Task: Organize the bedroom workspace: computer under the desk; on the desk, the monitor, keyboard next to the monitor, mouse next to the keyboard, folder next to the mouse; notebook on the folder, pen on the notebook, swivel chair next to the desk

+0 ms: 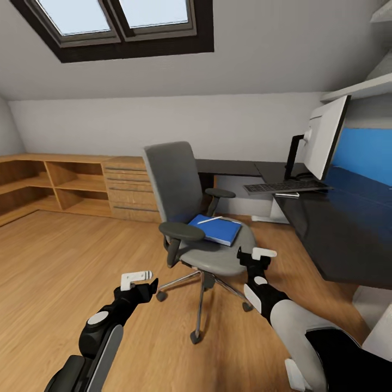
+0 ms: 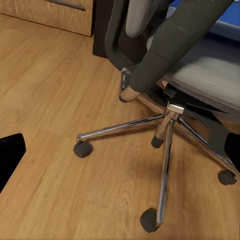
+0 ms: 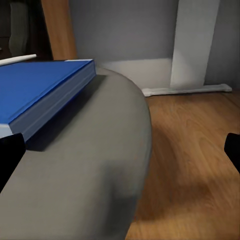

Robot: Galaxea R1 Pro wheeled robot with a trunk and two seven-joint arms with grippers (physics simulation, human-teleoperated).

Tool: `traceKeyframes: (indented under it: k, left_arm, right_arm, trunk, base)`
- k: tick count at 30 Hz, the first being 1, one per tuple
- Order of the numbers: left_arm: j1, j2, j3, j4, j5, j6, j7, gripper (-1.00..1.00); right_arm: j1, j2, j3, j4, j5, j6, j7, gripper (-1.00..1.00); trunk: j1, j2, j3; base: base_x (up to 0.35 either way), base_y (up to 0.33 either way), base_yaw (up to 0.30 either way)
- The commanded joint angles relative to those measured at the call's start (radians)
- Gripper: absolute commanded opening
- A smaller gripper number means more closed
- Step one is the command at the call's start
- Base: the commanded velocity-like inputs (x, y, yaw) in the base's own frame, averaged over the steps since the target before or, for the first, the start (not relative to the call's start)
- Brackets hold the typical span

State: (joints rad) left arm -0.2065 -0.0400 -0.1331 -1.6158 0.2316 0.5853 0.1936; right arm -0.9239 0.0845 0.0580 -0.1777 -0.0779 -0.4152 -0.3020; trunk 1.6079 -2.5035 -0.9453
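Grey swivel chair [image 1: 188,218] betw. grippers

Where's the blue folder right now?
In the head view the folder lies flat on the swivel chair seat, a pen on top, left of the desk; the right gripper is at the seat's front edge.

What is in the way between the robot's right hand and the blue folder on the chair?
Nothing visible. The right gripper sits at the seat's front edge, and only bare grey seat of the swivel chair lies between it and the folder. A pen lies on top.
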Motion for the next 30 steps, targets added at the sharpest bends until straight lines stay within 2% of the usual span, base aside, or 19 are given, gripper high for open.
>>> traceKeyframes:
  k: [1,7,12,13,16,19,20,24,25,26,28,30]
  left_arm:
    - [-0.001,0.000,0.003,-0.001,0.011,0.004,0.009,1.00]
    - [-0.001,0.000,0.038,-0.001,0.011,0.004,0.009,1.00]
    - [-0.001,0.000,0.052,-0.002,0.011,0.004,0.009,1.00]
    - [-0.001,0.000,0.054,-0.002,0.011,0.004,0.009,1.00]
    - [-0.001,0.000,0.055,-0.002,0.011,0.004,0.009,1.00]
    - [-0.001,0.000,0.054,-0.002,0.011,0.004,0.009,1.00]
    - [-0.001,0.000,0.054,-0.002,0.011,0.004,0.009,1.00]
    - [-0.001,0.000,0.054,-0.002,0.011,0.004,0.009,1.00]
    - [-0.001,0.000,0.053,-0.002,0.011,0.004,0.009,1.00]
    - [-0.001,0.000,0.053,-0.002,0.011,0.004,0.009,1.00]
    - [-0.001,0.000,0.053,-0.002,0.011,0.004,0.009,1.00]
    - [-0.001,0.000,0.053,-0.001,0.011,0.003,0.009,1.00]
  right_arm:
    - [-0.001,0.000,0.006,0.001,-0.009,-0.004,-0.003,1.00]
    - [0.000,-0.001,0.004,0.001,-0.015,-0.003,-0.002,1.00]
    - [-0.001,-0.003,-0.023,-0.005,-0.095,0.025,0.014,1.00]
    - [-0.001,-0.003,-0.029,-0.011,-0.132,0.046,0.026,1.00]
    - [-0.002,-0.008,-0.035,-0.032,-0.191,0.090,0.052,1.00]
    - [-0.002,-0.025,-0.040,-0.063,-0.264,0.148,0.084,1.00]
    - [-0.002,-0.040,-0.044,-0.084,-0.323,0.191,0.110,1.00]
    - [-0.003,-0.064,-0.053,-0.111,-0.456,0.254,0.168,1.00]
    - [-0.003,-0.072,-0.054,-0.118,-0.517,0.269,0.189,1.00]
    - [-0.003,-0.084,-0.056,-0.125,-0.595,0.284,0.212,1.00]
    - [-0.003,-0.092,-0.057,-0.126,-0.629,0.290,0.222,1.00]
    - [-0.003,-0.094,-0.057,-0.126,-0.638,0.291,0.224,1.00]
  trunk:
    - [0.000,0.000,-0.001]
    - [0.000,0.000,-0.001]
    - [0.000,0.000,-0.001]
    - [0.000,0.000,-0.001]
    - [0.000,0.000,-0.001]
    - [0.000,0.000,-0.001]
    - [0.000,0.000,-0.001]
    - [0.000,0.000,-0.001]
    - [0.000,0.000,-0.001]
    - [0.000,0.000,-0.001]
    - [0.000,0.000,-0.001]
    - [0.000,0.000,-0.001]
  base:
    - [0.000,0.000,-0.027]
    - [0.000,0.000,-0.010]
    - [0.000,0.000,-0.001]
    - [0.000,0.000,0.000]
    - [0.000,0.000,0.000]
    - [0.000,0.000,0.000]
    - [0.000,0.000,0.000]
    - [0.000,0.000,0.000]
    - [0.000,0.000,0.000]
    - [0.000,0.000,0.000]
    - [0.000,0.000,0.000]
    - [0.000,0.000,0.000]
